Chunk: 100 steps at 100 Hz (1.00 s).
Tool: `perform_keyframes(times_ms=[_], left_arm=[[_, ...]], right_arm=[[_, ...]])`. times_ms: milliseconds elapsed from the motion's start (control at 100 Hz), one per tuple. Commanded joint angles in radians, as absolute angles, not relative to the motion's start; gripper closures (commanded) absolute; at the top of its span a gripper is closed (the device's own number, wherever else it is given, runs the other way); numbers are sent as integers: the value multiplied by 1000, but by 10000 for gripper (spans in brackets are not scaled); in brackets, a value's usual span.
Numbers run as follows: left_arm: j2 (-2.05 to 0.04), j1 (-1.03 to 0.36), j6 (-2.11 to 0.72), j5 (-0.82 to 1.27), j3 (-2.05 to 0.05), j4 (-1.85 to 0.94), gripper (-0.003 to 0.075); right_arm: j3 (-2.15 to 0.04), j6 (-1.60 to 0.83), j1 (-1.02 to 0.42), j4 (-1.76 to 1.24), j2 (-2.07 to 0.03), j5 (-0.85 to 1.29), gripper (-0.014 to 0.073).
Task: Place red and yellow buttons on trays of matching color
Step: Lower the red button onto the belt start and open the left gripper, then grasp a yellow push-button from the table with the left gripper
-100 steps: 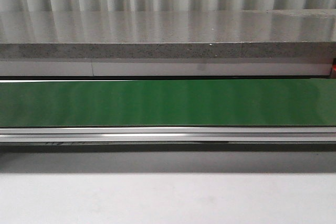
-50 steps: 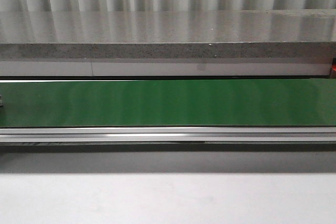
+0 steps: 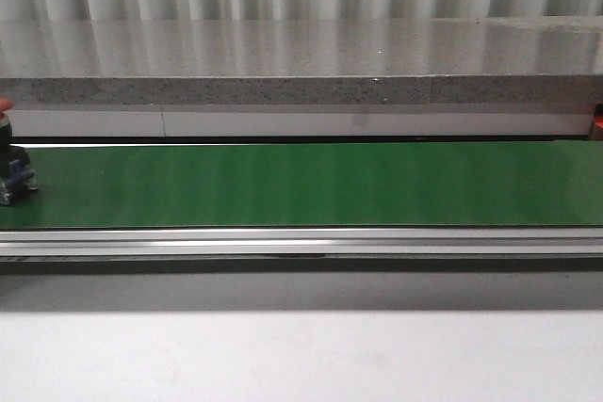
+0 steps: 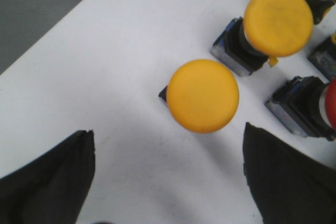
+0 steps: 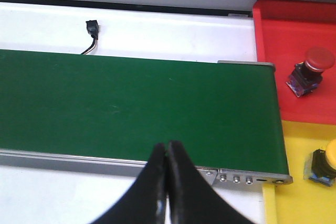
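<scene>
Hovering released, my left pincer (image 4: 168,182) hangs over a yellow button (image 4: 202,96) on the white tabletop (image 4: 105,77). My right pincer (image 5: 167,182) is clenched empty above the green belt (image 5: 136,108); one red button (image 5: 311,71) sits on the red tray (image 5: 283,35).

Red button (image 5: 310,70) upright on red tray (image 5: 273,35), yellow button (image 5: 324,165) on yellow tray (image 5: 294,198) beside it.

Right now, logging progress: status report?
Left end effector open above yellow button. Right end effector shut, empty. Red button entering belt.
</scene>
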<state>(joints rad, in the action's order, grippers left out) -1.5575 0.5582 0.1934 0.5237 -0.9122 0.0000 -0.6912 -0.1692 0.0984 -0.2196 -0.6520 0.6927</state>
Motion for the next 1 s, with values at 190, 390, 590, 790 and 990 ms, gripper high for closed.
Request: perform_keyframes(times_ms=[190, 390, 590, 790, 990], left_arm=[[-1638, 526, 183, 518, -1025, 0, 166], [-1696, 526, 170, 518, -1060, 0, 166], [-1730, 526, 167, 508, -1085, 0, 166], [-1730, 526, 167, 495, -1085, 0, 281], [-1723, 526, 167, 515, -1085, 0, 586]], right_arm=[[-716, -178, 98, -226, -649, 634, 661], [-716, -178, 98, -226, -649, 634, 661], [-716, -178, 98, -226, -649, 634, 661], [-716, -178, 98, -226, -649, 634, 661], [-716, -178, 98, -226, -649, 634, 661]])
